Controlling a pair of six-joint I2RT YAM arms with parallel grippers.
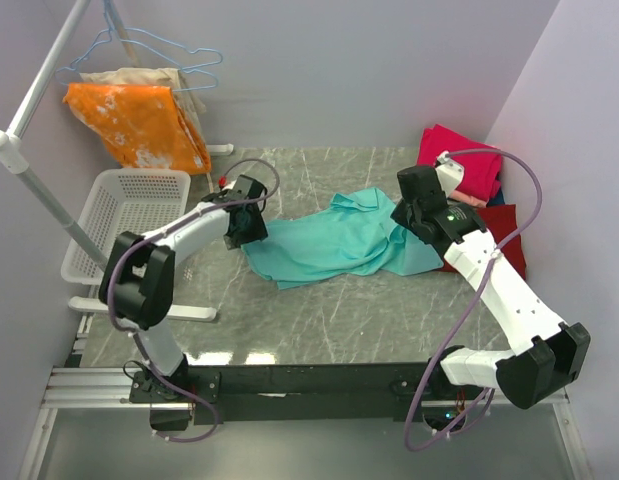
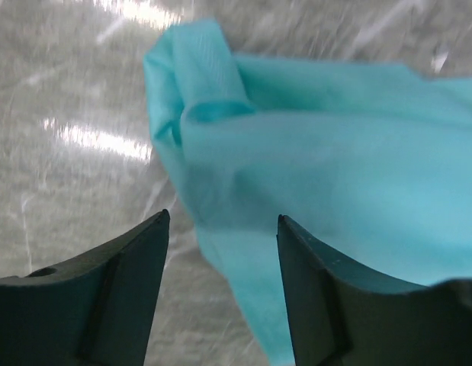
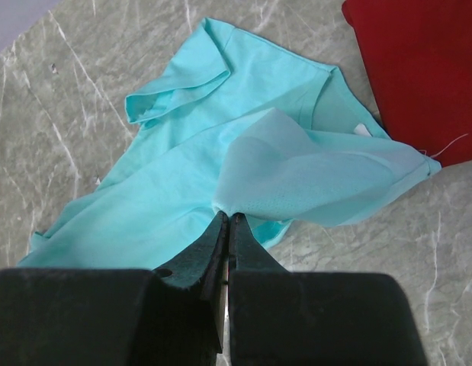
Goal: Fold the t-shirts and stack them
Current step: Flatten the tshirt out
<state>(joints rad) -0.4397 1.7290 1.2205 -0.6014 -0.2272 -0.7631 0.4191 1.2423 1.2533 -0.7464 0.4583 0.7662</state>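
A teal t-shirt (image 1: 334, 240) lies crumpled across the middle of the marble table. My right gripper (image 3: 229, 216) is shut on a lifted fold of this teal t-shirt (image 3: 220, 152), at the cloth's right end (image 1: 414, 225). My left gripper (image 2: 223, 221) is open over the shirt's left edge (image 2: 297, 168), with cloth and bare table between its fingers; nothing is pinched. In the top view it sits at the shirt's left end (image 1: 247, 222). A dark red t-shirt (image 1: 504, 235) lies to the right, with a magenta-pink one (image 1: 459, 160) and a salmon one (image 1: 471, 199) piled behind it.
A white plastic basket (image 1: 124, 215) stands at the left table edge. An orange blotched cloth (image 1: 139, 125) and a beige cloth (image 1: 129, 76) hang on hangers from a rack (image 1: 34, 185) at the back left. Walls close both sides.
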